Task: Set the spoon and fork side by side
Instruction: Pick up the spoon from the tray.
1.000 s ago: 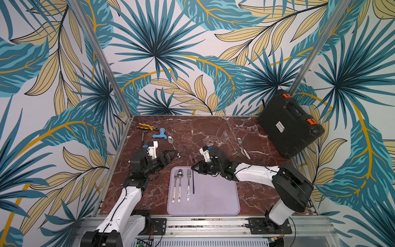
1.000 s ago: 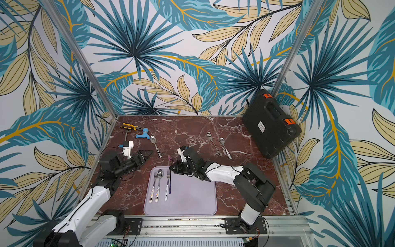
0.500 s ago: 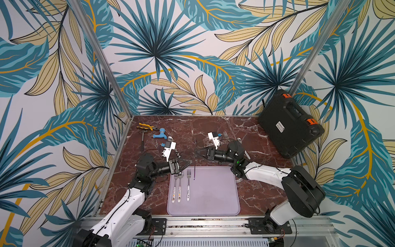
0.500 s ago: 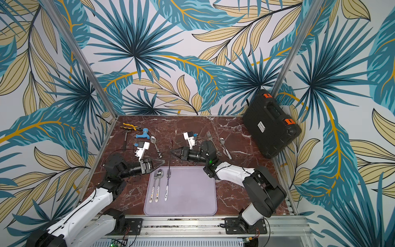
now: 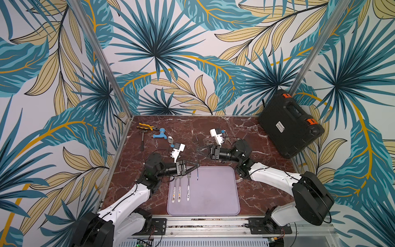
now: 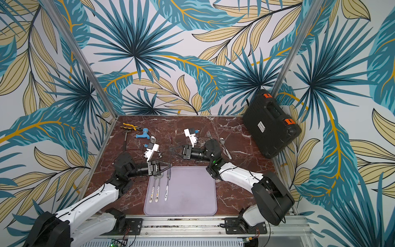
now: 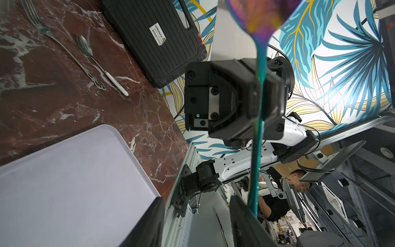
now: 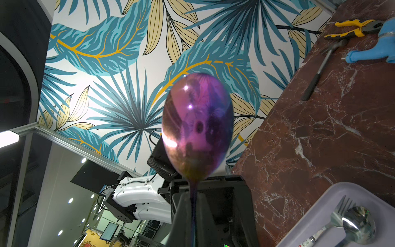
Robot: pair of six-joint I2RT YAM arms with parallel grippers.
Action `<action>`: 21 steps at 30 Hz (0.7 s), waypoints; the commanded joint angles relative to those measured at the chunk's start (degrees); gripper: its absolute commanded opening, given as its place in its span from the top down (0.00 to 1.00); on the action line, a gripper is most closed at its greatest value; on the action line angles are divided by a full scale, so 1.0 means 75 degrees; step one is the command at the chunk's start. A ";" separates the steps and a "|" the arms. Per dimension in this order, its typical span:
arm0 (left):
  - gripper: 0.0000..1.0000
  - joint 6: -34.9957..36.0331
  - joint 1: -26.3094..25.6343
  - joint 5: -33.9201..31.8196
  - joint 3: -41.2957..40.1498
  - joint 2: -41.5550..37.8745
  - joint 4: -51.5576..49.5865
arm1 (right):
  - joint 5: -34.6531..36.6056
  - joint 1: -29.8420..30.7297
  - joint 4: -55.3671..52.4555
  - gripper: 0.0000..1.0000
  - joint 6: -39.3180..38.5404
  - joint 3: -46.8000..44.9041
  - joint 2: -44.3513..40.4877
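In both top views the right gripper [image 5: 197,149] is still clamping the spoon [image 5: 198,172] upright over the tray's [image 5: 213,203] far edge, and the left gripper [image 5: 197,166] is newly arriving at its handle. Left wrist view: its fingers [image 7: 147,226] are standing apart.

Looks like a robotics lab test booth: walled by leaf-print panels [image 5: 154,42] on aluminium posts [image 5: 102,59], floored with a marble-look worktop [image 5: 245,132], fronted by a metal rail [image 5: 213,221] carrying two white arms [image 5: 273,177]. Beyond the booth: monitors [image 7: 333,162], a person [image 7: 299,186], ceiling spotlights [image 8: 83,160].
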 commanded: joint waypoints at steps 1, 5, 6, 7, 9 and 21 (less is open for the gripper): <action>0.49 -0.0050 -0.0118 0.0142 0.0046 -0.0051 0.0745 | -0.0072 -0.0023 0.0260 1.00 0.0043 0.0062 0.0178; 0.47 -0.0176 -0.0114 0.0152 0.0055 -0.0097 0.0801 | -0.0176 -0.0141 0.0131 1.00 -0.0013 0.0036 -0.0102; 0.45 -0.0219 -0.0114 0.0150 0.0067 -0.0111 0.0796 | -0.0185 -0.0199 -0.0033 1.00 -0.0103 0.0000 -0.0266; 0.43 -0.0258 -0.0118 0.0150 0.0089 -0.0126 0.0796 | -0.0178 -0.0285 -0.0295 1.00 -0.0241 -0.0031 -0.0467; 0.40 -0.0380 -0.0114 0.0172 0.0126 -0.0138 0.0884 | -0.0171 -0.0408 -0.0780 1.00 -0.0563 -0.0091 -0.0864; 0.38 -0.0495 -0.0898 0.0138 0.0692 0.0184 0.1286 | -0.0281 -0.0479 -0.0775 1.00 -0.0461 -0.0067 -0.1092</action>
